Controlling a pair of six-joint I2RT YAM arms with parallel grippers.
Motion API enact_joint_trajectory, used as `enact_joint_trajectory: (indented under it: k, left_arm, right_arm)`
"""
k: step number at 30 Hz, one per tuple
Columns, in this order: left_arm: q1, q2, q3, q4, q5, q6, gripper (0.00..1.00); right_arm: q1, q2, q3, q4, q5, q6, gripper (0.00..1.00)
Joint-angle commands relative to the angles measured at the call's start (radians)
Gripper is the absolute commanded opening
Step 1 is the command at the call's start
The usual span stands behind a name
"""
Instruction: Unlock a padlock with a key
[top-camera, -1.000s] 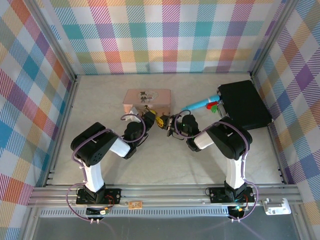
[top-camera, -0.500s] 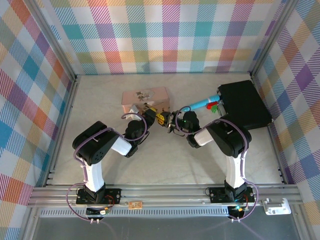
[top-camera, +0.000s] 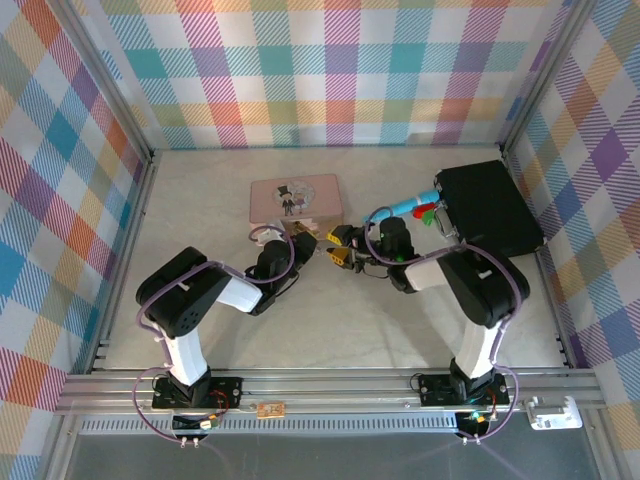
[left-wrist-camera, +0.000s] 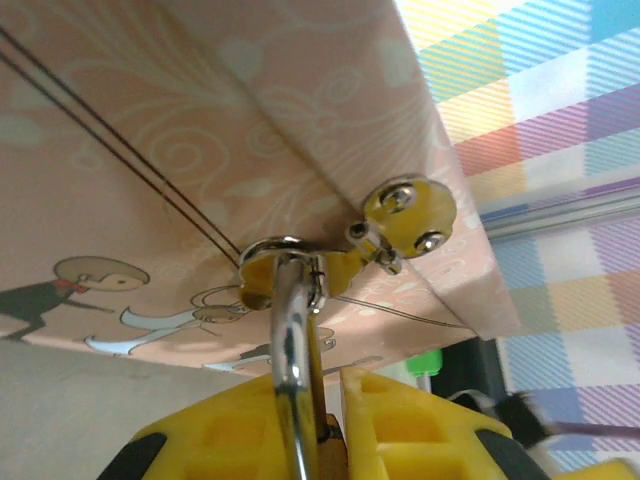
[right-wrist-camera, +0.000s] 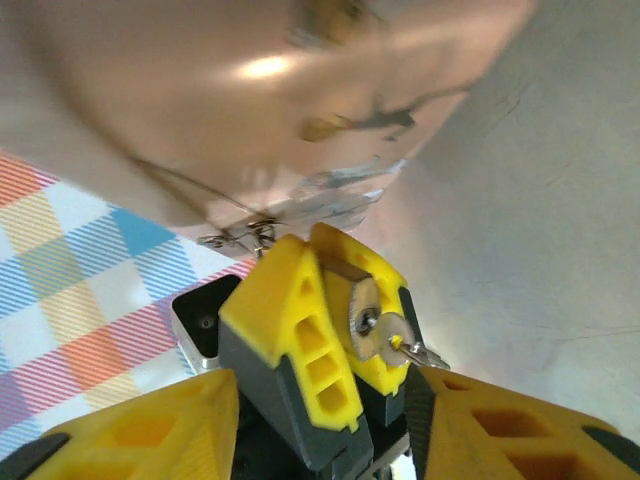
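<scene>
The left hand (left-wrist-camera: 325, 425) was closed on the padlock (left-wrist-camera: 291, 350). The padlock's body was buried between the yellow fingers (left-wrist-camera: 410, 425), and its silver hoop ran up through the brass loop (left-wrist-camera: 262, 270) on the front of the pink tin (left-wrist-camera: 150, 150). From the right wrist, the key (right-wrist-camera: 378, 332) stood out from between those same fingers, apparently seated in the bottom of the lock. The right hand (right-wrist-camera: 320, 395) gaped wide around it and held nothing.

By that showing, fetching and inserting the key were done. Turning it and freeing the hoop were probably left, though the pictures did not show whether the hoop had sprung.

Room was tight. From above, the two hands met nearly nose to nose just in front of the tin, whose front wall pressed close behind the lock. The turquoise pen (top-camera: 405, 207) and the black case (top-camera: 488, 208) lay near the right arm's outer side. The tabletop (top-camera: 330, 320) towards the arm bases was open, so that looked the easiest way to draw back.
</scene>
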Motion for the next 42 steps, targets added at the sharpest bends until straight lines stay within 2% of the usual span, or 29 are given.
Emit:
enact_joint_trajectory:
  k: [1, 3, 9, 13, 17, 18, 19, 21, 22, 25, 28, 33, 37, 42]
  left_arm:
    - [-0.007, -0.094, 0.031, -0.191, -0.022, 0.029, 0.0]
    - [-0.007, -0.114, 0.039, -0.284, -0.037, 0.031, 0.0]
    - [-0.01, -0.123, 0.06, -0.429, -0.051, 0.053, 0.0]
    - [-0.023, -0.079, 0.064, -0.398, -0.004, 0.078, 0.0]
    - [-0.026, -0.046, 0.086, -0.463, 0.0, 0.071, 0.0]
    - [-0.026, -0.042, 0.087, -0.466, 0.002, 0.066, 0.03]
    - [-0.025, -0.04, 0.085, -0.468, 0.001, 0.062, 0.11]
    - [-0.026, -0.054, 0.082, -0.489, -0.006, 0.059, 0.33]
    - [-0.026, -0.068, 0.081, -0.511, -0.014, 0.058, 0.41]
    - [-0.021, -0.139, 0.068, -0.582, -0.043, 0.063, 0.56]
    - [-0.005, -0.221, 0.051, -0.653, -0.051, 0.067, 0.65]
    - [0.043, -0.389, 0.01, -0.747, -0.053, 0.085, 0.74]
    - [0.098, -0.504, -0.003, -0.829, -0.035, 0.119, 0.77]
    - [0.154, -0.557, -0.034, -0.826, 0.027, 0.168, 0.75]
  right_arm:
    - [-0.011, -0.118, 0.062, -0.394, -0.013, -0.392, 0.52]
    - [-0.01, -0.169, 0.124, -0.605, 0.02, -0.535, 0.55]
    - [-0.011, -0.257, 0.22, -0.911, 0.111, -0.805, 0.62]
    - [-0.009, -0.283, 0.238, -1.01, 0.151, -0.907, 0.64]
    - [-0.007, -0.319, 0.199, -1.01, 0.183, -0.966, 0.64]
    - [-0.005, -0.33, 0.189, -1.007, 0.187, -0.979, 0.65]
    - [-0.002, -0.339, 0.184, -1.008, 0.199, -0.988, 0.65]
    - [0.014, -0.356, 0.183, -1.019, 0.228, -1.026, 0.65]
    - [0.026, -0.363, 0.185, -1.028, 0.252, -1.046, 0.65]
    - [0.071, -0.368, 0.215, -1.079, 0.338, -1.121, 0.68]
    - [0.086, -0.354, 0.24, -1.097, 0.362, -1.144, 0.68]
    - [0.111, -0.31, 0.269, -1.073, 0.359, -1.181, 0.68]
    - [0.163, -0.251, 0.321, -1.086, 0.377, -1.243, 0.67]
    - [0.23, -0.128, 0.447, -1.153, 0.421, -1.33, 0.65]
